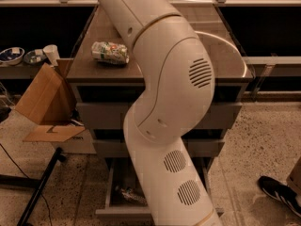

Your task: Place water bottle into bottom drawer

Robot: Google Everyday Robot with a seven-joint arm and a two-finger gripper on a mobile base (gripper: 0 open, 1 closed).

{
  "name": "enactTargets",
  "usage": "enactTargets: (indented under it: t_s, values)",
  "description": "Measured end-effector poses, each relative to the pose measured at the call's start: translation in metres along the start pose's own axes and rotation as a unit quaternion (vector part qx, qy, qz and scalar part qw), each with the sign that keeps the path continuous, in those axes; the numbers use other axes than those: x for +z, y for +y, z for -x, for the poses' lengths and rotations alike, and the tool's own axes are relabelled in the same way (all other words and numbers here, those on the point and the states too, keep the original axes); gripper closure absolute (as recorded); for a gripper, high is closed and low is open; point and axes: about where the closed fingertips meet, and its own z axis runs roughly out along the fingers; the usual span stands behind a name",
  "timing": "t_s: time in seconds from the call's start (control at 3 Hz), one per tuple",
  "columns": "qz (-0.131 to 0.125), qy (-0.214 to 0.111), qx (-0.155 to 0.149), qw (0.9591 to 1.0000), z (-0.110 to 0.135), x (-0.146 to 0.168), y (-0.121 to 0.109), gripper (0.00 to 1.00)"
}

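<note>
The bottom drawer (pixel 120 213) stands pulled open at the foot of the grey cabinet. Inside it, at the left, lies the clear crinkly water bottle (pixel 131 195), partly hidden behind my white arm (pixel 174 93). The arm fills the middle of the view and runs up past the top edge. My gripper is out of view, so nothing shows of where it is or how it stands.
A white-and-green labelled container (pixel 110 52) lies on the cabinet top, with a white bowl (pixel 228 55) at the right behind the arm. An open cardboard box (pixel 44 102) and a black stand leg (pixel 42 187) are at the left. A shoe (pixel 280 194) is at the lower right.
</note>
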Motion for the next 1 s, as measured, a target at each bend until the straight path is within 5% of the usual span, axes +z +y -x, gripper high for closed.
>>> enactTargets:
  t_s: [0.33,1.0]
  values:
    - [-0.001,0.034,0.036,0.9988,-0.009,0.034,-0.002,0.00]
    - [-0.013,0.093,0.095,0.9911,-0.035,0.052,-0.011,0.00]
